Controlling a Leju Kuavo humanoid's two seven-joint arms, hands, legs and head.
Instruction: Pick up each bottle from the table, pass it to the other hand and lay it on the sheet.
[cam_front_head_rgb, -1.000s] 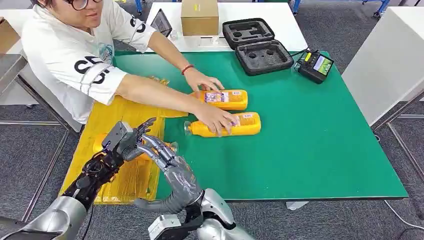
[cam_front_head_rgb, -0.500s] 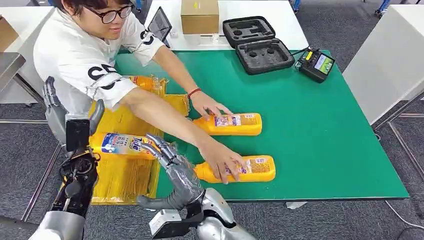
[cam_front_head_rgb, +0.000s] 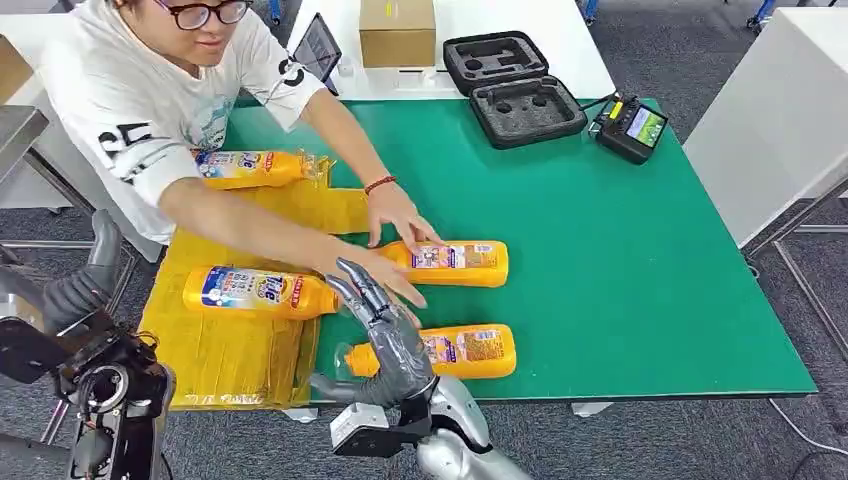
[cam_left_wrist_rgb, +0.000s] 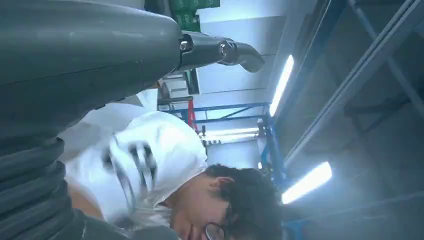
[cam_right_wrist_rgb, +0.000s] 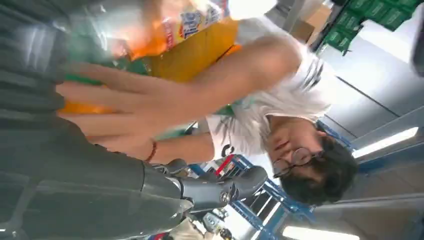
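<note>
Orange plastic bottles lie on their sides, long axes running across the table. The near bottle (cam_front_head_rgb: 440, 351) rests on the green mat (cam_front_head_rgb: 620, 280) with its cap toward the yellow sheet (cam_front_head_rgb: 235, 350); the far bottle (cam_front_head_rgb: 450, 263) lies parallel behind it, cap the same way, under a person's hand (cam_front_head_rgb: 398, 214). Two more lie on the crinkled sheet: one (cam_front_head_rgb: 262, 291) at its middle, its neck toward the mat, and another (cam_front_head_rgb: 250, 167) at the far end. The right hand (cam_front_head_rgb: 385, 325) stands upright over the near bottle's cap end, fingers spread and holding nothing, well above it. The left hand (cam_front_head_rgb: 75, 290) is raised beside the table; its wrist view shows one finger extended, so it seems open, though the rest is hidden.
</note>
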